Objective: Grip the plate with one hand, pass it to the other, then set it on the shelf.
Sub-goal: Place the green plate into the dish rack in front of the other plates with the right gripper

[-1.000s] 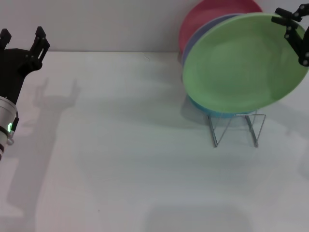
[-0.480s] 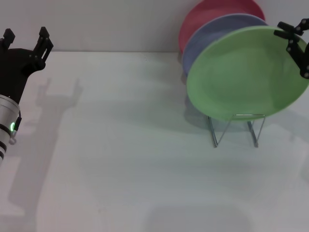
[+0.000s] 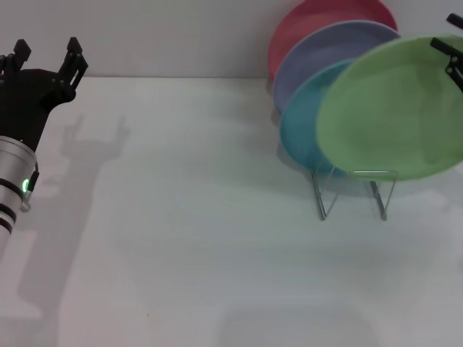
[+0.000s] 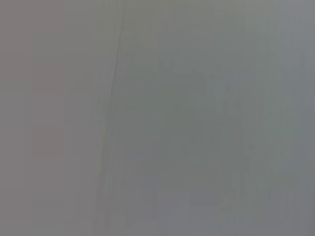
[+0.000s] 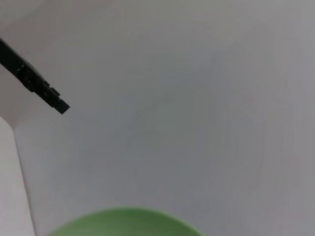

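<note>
A plain white tabletop (image 3: 188, 238) fills the head view, meeting a pale wall along its far edge. At the right of it stands a row of plates leaning on edge in a small silver wire rack (image 3: 353, 191): a red plate (image 3: 318, 18) farthest back, a lavender plate (image 3: 329, 50) in front of it, then a turquoise plate (image 3: 304, 134), each partly covering the one behind. Nearest the camera and farthest right is the light green plate (image 3: 394, 119), tilted upright, overlapping the turquoise one; its lower rim sits just above the rack's front wire loops, and whether it touches them cannot be told. The right gripper (image 3: 454, 58) shows only as black fingers at the picture's right edge, set against the green plate's upper right rim; it seems to grip that rim, though most of the gripper lies outside the picture. In the right wrist view a single black finger (image 5: 37, 83) slants across the grey wall, and the curved green rim (image 5: 123, 223) shows at the picture's edge. At the far left, well apart from the plates, the left gripper (image 3: 45, 54) is raised over the table on its silver-and-black arm, the green ring light (image 3: 24, 185) glowing; its two black fingers stand spread, with nothing between them. The left wrist view shows only blank grey.
</note>
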{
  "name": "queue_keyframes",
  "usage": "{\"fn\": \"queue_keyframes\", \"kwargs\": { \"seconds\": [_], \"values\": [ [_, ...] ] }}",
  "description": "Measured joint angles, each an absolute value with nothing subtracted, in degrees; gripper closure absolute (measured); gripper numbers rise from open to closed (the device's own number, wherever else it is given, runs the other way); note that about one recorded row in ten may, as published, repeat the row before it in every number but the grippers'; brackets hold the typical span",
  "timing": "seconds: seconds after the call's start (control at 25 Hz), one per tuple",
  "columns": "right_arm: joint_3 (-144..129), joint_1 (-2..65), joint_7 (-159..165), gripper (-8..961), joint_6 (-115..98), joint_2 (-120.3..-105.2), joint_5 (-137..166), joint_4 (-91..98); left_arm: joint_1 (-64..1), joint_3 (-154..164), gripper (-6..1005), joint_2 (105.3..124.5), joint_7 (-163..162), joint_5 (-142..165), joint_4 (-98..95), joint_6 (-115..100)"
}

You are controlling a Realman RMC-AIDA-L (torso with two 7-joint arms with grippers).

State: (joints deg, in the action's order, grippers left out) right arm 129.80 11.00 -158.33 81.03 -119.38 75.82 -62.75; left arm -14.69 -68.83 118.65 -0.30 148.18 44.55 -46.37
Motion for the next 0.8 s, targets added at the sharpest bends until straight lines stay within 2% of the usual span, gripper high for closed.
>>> {"fn": "queue_keyframes", "kwargs": {
  "seconds": [0.08, 0.2, 0.44, 0.64, 0.8],
  "values": [
    [129.85, 10.64, -158.34, 860, 81.04, -119.44, 75.77, -62.60, -14.84, -68.73, 185, 118.65, -0.52, 148.19, 44.55, -46.37],
    [129.70, 10.29, -158.33, 651, 81.06, -119.48, 75.90, -62.51, -15.09, -68.63, 185, 118.65, -0.56, 148.19, 44.55, -46.37],
    [129.22, 9.85, -158.17, 422, 81.85, -119.54, 76.13, -61.85, -15.22, -68.53, 185, 118.65, -0.59, 148.19, 44.56, -46.37],
    [128.71, 10.04, -158.36, 323, 81.40, -119.50, 76.73, -60.24, -15.23, -68.20, 186, 118.65, -0.64, 148.19, 44.37, -46.42],
    [128.71, 9.84, -158.60, 323, 81.33, -119.55, 76.84, -58.46, -15.05, -67.85, 186, 118.65, -0.68, 148.19, 44.33, -46.53]
  ]
}}
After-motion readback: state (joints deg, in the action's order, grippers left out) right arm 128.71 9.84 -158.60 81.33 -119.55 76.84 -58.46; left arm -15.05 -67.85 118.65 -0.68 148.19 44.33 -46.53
